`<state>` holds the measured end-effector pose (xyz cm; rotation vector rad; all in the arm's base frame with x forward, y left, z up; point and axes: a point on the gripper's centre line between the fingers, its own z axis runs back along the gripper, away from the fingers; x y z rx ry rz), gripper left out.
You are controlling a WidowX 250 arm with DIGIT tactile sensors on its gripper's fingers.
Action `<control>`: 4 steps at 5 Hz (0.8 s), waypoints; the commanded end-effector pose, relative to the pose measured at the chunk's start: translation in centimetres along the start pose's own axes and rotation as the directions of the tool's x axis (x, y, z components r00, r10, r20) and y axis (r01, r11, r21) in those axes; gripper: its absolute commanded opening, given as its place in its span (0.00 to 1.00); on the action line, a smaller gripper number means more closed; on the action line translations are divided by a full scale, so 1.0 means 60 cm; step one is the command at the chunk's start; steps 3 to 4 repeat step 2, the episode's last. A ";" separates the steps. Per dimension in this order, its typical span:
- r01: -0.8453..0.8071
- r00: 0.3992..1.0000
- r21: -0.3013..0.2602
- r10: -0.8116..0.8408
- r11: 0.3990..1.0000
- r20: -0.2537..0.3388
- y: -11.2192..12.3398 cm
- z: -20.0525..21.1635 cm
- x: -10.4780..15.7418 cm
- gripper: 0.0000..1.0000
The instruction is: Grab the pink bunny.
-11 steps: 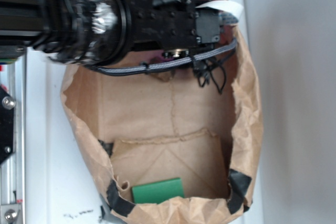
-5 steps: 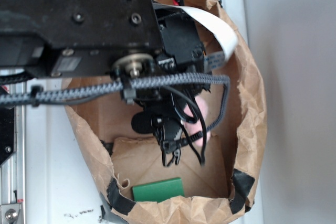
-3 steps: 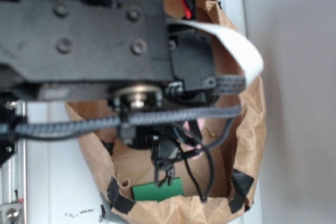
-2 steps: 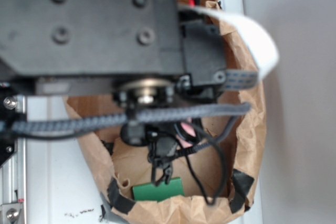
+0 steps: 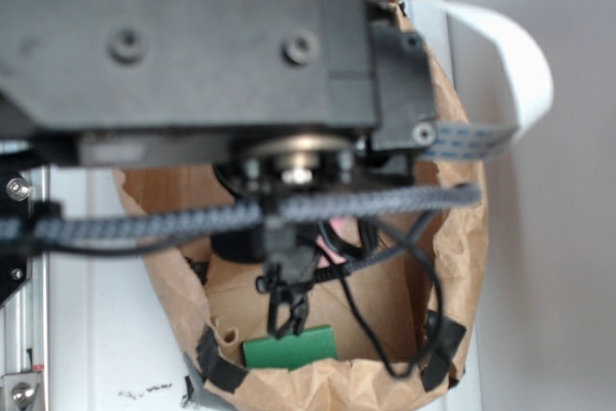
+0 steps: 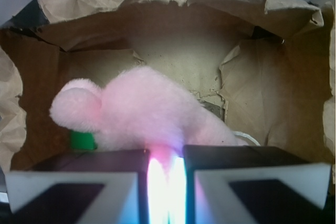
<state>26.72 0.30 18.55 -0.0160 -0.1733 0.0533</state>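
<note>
Fingers [image 6: 167, 182] clamping together on the pink bunny [image 6: 142, 111], pinching its fabric in the narrow gap. Hanging now above the floor of the brown paper bag [image 6: 173, 3], just over the green block [image 6: 81, 140]. Rising closer to the exterior camera than a second ago, carrying the bunny upward; grasp probably secured.
</note>
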 end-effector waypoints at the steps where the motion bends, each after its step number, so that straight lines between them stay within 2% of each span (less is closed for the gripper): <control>1: -0.011 0.995 -0.010 0.012 1.000 0.103 0.008 0.037 0.021 0.00; 4: -0.020 0.995 -0.010 0.021 1.000 0.096 0.012 0.030 0.021 0.00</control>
